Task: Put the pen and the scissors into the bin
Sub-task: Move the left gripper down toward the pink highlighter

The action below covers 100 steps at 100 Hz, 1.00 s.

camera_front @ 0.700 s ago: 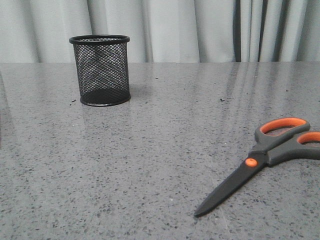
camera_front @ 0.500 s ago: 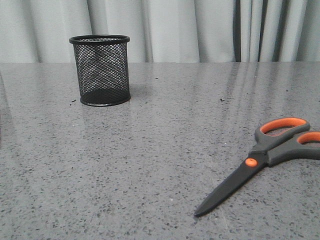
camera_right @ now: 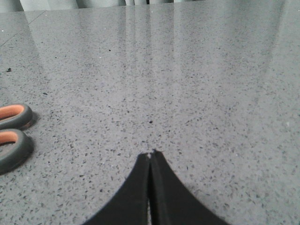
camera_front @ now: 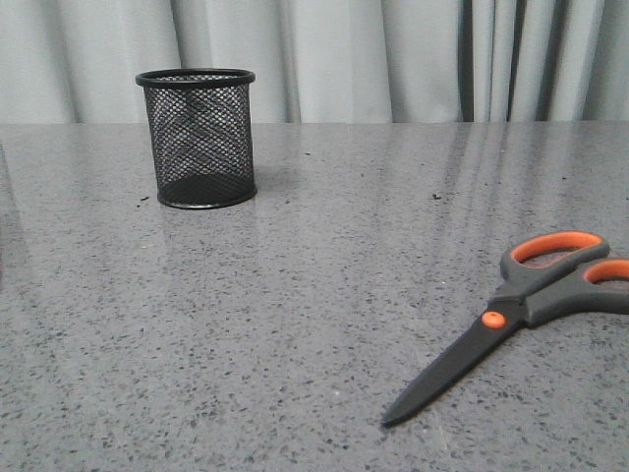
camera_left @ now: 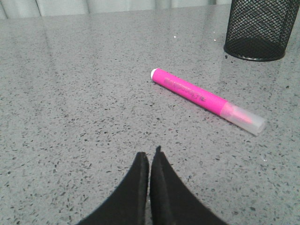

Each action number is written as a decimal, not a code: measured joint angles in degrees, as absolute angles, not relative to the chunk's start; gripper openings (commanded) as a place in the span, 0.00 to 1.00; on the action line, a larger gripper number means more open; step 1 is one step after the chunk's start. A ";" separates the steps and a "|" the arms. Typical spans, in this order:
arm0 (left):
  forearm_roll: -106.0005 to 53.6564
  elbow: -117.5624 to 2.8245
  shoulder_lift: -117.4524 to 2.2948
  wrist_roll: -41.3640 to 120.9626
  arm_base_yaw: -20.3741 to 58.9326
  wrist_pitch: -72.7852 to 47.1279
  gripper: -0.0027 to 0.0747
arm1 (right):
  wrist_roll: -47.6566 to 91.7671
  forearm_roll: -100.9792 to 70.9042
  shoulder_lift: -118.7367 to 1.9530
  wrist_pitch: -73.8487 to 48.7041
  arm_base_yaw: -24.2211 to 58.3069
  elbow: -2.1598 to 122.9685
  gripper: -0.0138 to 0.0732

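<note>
The black mesh bin (camera_front: 198, 138) stands upright at the back left of the table, and its lower part (camera_left: 260, 28) shows in the left wrist view. The pink pen (camera_left: 206, 101) lies flat on the table between that bin and my left gripper (camera_left: 150, 154), which is shut and holds nothing, a little short of the pen. The pen is out of the front view. The scissors (camera_front: 511, 320) lie closed at the front right, blades pointing to the front left. Their orange-lined loops (camera_right: 11, 136) lie beside my right gripper (camera_right: 151, 153), also shut and empty.
A grey speckled stone table (camera_front: 314, 256) carries everything. Pale curtains (camera_front: 393, 59) hang behind its far edge. Neither arm shows in the front view.
</note>
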State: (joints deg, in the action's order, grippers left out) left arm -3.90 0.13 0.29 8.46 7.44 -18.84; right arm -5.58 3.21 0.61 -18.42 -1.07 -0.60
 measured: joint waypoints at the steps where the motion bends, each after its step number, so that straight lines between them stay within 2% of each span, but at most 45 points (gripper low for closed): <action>1: -4.10 0.13 0.29 8.46 7.44 -18.74 0.01 | -5.58 3.21 0.61 -18.21 -1.07 -0.60 0.08; 10: -8.25 0.13 0.29 8.46 7.44 -15.97 0.01 | -5.58 2.77 0.61 -14.32 -1.07 -0.60 0.08; 39: -33.67 0.13 0.29 8.46 7.44 5.93 0.01 | -5.58 -8.32 0.61 7.42 -1.07 -0.60 0.08; 62: -43.90 0.13 0.29 8.46 7.44 9.78 0.02 | -5.58 -9.34 0.61 13.98 -1.07 -0.60 0.08; 68: -44.18 0.13 0.29 8.46 7.44 9.33 0.06 | -5.84 -11.12 0.65 14.15 -1.07 -0.60 0.08; 77: -42.34 -0.28 0.29 8.46 7.44 6.30 0.23 | -6.19 -13.06 0.65 11.64 -1.07 -0.04 0.08; 81: -40.14 -0.92 0.29 8.46 7.44 3.90 0.34 | -6.19 -13.44 0.65 10.08 -1.07 0.90 0.08; 87: -36.26 -3.33 -0.47 8.46 7.44 0.52 0.44 | -6.19 -13.45 0.00 7.34 -1.07 2.92 0.08; 93: -33.64 -6.88 -3.28 8.46 7.44 -2.34 0.50 | -6.22 -13.33 -2.01 5.02 -1.07 5.92 0.10; 100: -31.93 -11.02 -8.28 8.46 7.44 -5.40 0.50 | -6.33 -13.12 -5.69 1.67 -1.07 9.53 0.18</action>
